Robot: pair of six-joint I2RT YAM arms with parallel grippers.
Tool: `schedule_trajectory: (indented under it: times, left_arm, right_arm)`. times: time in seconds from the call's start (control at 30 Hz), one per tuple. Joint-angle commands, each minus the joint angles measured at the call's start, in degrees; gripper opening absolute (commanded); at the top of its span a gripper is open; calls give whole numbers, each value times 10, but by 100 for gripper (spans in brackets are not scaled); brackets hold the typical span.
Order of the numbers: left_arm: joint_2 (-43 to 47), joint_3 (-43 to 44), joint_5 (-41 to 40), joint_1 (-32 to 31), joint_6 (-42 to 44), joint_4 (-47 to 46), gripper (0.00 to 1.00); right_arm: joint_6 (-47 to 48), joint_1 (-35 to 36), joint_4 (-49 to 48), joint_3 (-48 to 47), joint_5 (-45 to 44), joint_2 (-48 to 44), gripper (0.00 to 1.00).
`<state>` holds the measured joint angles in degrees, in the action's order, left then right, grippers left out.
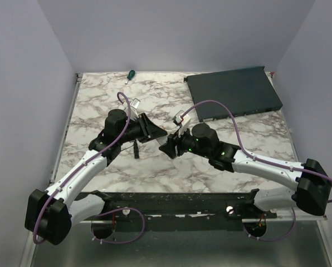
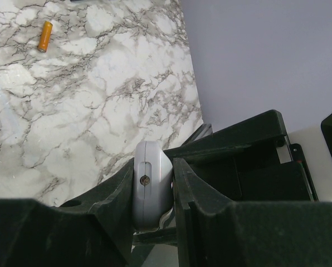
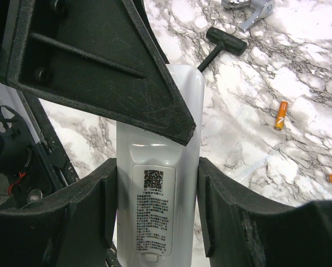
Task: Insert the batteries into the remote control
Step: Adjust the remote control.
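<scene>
From above, the left gripper and right gripper meet over the middle of the table, well clear of its edges and the far dark box. In the left wrist view, the jaws are around one end of the remote control, and one of the batteries lies loose. In the right wrist view, the fingers grip the remote control by its long sides and two batteries lie on the marble, so loading looks unstarted.

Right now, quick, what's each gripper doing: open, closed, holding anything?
Left gripper: part open around one end of the remote.
Right gripper: closed on the same remote, across its width.
</scene>
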<state>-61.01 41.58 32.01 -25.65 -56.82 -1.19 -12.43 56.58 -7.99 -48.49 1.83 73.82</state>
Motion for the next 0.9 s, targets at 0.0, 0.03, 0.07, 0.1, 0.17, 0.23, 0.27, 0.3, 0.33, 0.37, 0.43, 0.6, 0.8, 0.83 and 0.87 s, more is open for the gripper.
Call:
schedule_trajectory:
  times: [0.0,0.03,0.07,0.1,0.17,0.23,0.27,0.3,0.33,0.37,0.43,0.6,0.8,0.83,0.87]
  left_arm:
    - [3,10,9,-4,13,-3,31]
    - [3,10,10,-4,14,-3,32]
    - [2,10,9,-4,14,-3,33]
    - [3,10,9,-4,14,-3,34]
    - [2,11,9,-4,15,-3,37]
    - [3,10,9,-4,15,-3,38]
    - [3,10,9,-4,16,-3,39]
    - [3,10,9,-4,16,-3,38]
    - [3,10,9,-4,16,-2,38]
    - [3,10,9,-4,16,-2,38]
    - [3,10,10,-4,16,-2,38]
    - [3,8,9,-4,14,-5,24]
    - [4,8,10,-5,13,-5,0]
    - [4,8,11,-4,13,-5,0]
    - [6,7,10,-4,14,-5,0]
  right_arm:
    - [0,3,-22,-22,5,-3,13]
    - [0,3,-23,-21,4,-4,13]
    - [1,3,-23,-21,4,-4,13]
    - [2,3,-23,-20,4,-4,13]
    - [1,3,-23,-21,4,-4,13]
    - [1,3,-23,-21,4,-3,13]
    - [2,3,-23,-21,4,-3,13]
    - [1,3,-24,-20,4,-4,13]
    - [1,3,-24,-20,4,-4,13]
    - [1,3,-25,-20,4,-5,13]
    - [1,3,-25,-20,5,-5,13]
    - [1,3,-24,-19,6,-4,13]
    - [7,3,-25,-16,10,-8,20]
    - [12,4,-26,-14,16,-12,30]
    - [18,3,-28,-12,20,-17,45]
